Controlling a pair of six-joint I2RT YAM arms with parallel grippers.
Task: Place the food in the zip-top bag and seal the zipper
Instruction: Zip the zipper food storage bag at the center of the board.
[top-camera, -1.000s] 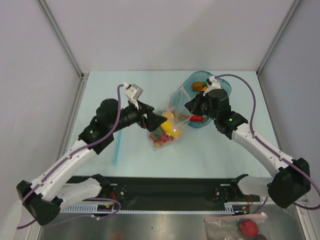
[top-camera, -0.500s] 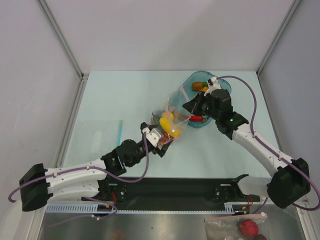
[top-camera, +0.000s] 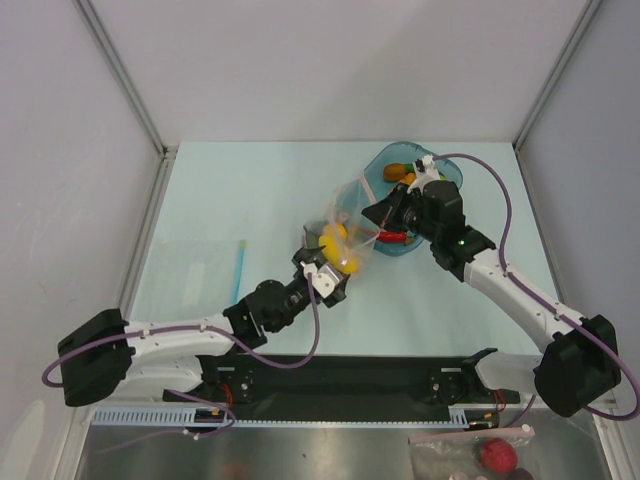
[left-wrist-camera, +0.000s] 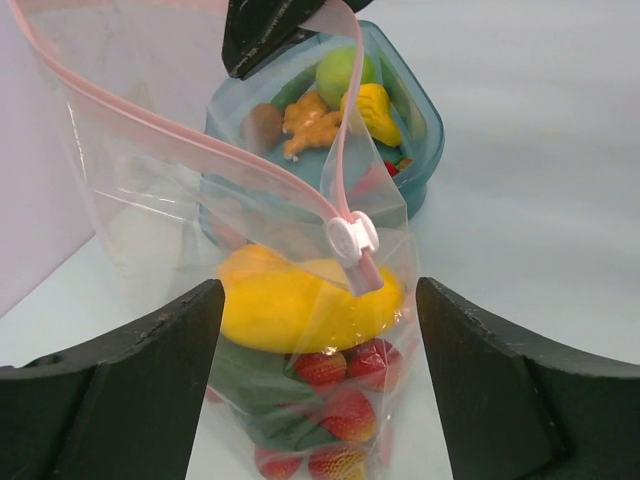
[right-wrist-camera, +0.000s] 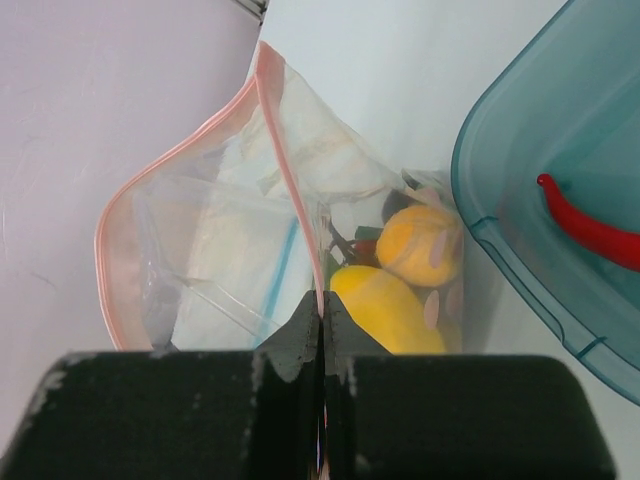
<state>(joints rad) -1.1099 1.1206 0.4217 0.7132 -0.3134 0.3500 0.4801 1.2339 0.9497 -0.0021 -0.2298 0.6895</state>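
Right arm bent in from the lower right corner, wrist turned toward the middle of the surface (top-camera: 200, 200). At its end, the right claw (right-wrist-camera: 320, 310) pressed fully together on the mouth edge of the zip-top bag (top-camera: 350, 205), pinching the plastic right at the pink zipper (right-wrist-camera: 285, 180) and holding the bag upright, mouth gaping.

Left arm stretched low and nearly flat from the lower left, forearm aimed up and to the right. At its tip, the left claw (left-wrist-camera: 318, 300) spread wide and gripping nothing, one black finger (left-wrist-camera: 130, 390) on each side of the bag's lower half. Impossible to tell whether either left pad touches the plastic.

A white slider (left-wrist-camera: 350, 238) on the pink strip, at the end of the mouth nearest the left wrist camera. Inside the bag, a yellow lemon (left-wrist-camera: 290, 310) over red berries (left-wrist-camera: 345, 410), with an orange fruit (right-wrist-camera: 425, 245) alongside.

Just behind the bag, a teal tray (top-camera: 395, 152) with more food (left-wrist-camera: 340, 72): green, yellow, orange and brown pieces, plus a red chili (right-wrist-camera: 590, 230).

Surface pale mint green, walled in by plain grey-white panels with metal corner posts. A light-blue stick (top-camera: 240, 262) flat on it, left of the bag and apart from it. At the near right edge, beyond the arm bases, a second clear bag (top-camera: 450, 452) with a red ball (top-camera: 497, 456) inside.
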